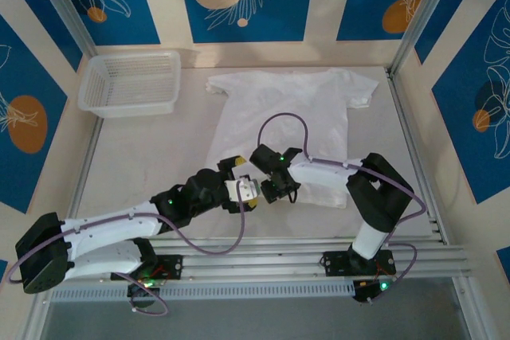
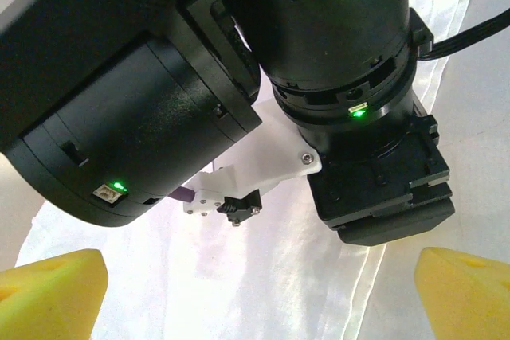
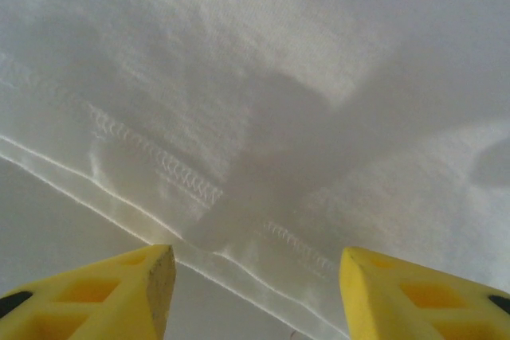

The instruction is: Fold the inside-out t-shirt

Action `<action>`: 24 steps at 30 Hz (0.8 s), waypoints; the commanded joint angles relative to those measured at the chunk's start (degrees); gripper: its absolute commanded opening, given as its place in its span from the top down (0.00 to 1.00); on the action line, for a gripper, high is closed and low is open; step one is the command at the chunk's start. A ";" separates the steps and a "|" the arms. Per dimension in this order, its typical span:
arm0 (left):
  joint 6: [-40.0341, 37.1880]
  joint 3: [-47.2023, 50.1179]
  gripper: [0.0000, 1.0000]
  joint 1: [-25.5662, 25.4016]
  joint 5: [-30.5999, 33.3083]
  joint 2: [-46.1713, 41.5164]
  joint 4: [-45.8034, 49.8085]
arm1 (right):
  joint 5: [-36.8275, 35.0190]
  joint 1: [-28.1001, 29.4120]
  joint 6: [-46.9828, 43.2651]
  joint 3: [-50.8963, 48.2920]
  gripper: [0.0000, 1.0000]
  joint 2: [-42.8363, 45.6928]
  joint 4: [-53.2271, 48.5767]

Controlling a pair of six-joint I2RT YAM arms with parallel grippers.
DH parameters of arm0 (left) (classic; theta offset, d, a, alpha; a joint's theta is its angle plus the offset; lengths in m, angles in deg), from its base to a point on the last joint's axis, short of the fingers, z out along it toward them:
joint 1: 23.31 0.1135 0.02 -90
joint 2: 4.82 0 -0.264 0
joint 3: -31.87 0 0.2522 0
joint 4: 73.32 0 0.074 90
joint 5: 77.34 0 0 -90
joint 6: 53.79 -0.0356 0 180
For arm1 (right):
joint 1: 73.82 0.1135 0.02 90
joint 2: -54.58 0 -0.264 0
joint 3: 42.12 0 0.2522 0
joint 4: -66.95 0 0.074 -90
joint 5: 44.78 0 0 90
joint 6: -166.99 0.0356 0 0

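**Grippers gather at the shirt's near hem**

Shirt [image 1: 287, 109] lies spread flat on the table [image 1: 143, 165], collar and sleeves toward the far wall, hem [image 3: 119, 173] toward the arms. Laid out like that, the bottom edge is the easiest place for either arm to start a fold. The exposed stitch line along the hem fits a garment turned inside out.

The right gripper [image 3: 255, 284] hangs just above the hem near its middle, pointing down. Its yellow fingers are partly apart with nothing between them, and the hem runs across just beyond the tips. From there it looks lined up for a pinch on the edge rather than the middle of the cloth, where it would gather up both layers.

The left gripper [image 1: 245, 183] sits close beside it, almost crowding the right wrist [image 2: 343, 77]. Its fingers [image 2: 52, 292] are spread as wide as they go and hold nothing. I'd guess it is after the same spot, or is waiting for room.

The basket [image 1: 131, 107] stands at the far left, well apart from the shirt and out of the way.

No fold has been made yet. The main risk is the two wrists knocking together in such a tight spot.
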 commanded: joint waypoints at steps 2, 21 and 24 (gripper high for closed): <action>-1.10 0.89 0.01 -0.35 0.74 -0.45 -2.32 | 1.15 -0.26 -0.75 1.39 0.42 -1.76 -0.32; -0.51 1.71 0.01 -0.26 0.74 -0.59 -3.96 | -0.85 -1.95 0.56 1.19 0.79 -1.20 0.91; -0.26 2.22 0.01 -0.26 0.68 -0.63 -4.76 | -1.03 -1.87 0.65 1.22 0.97 -1.18 0.91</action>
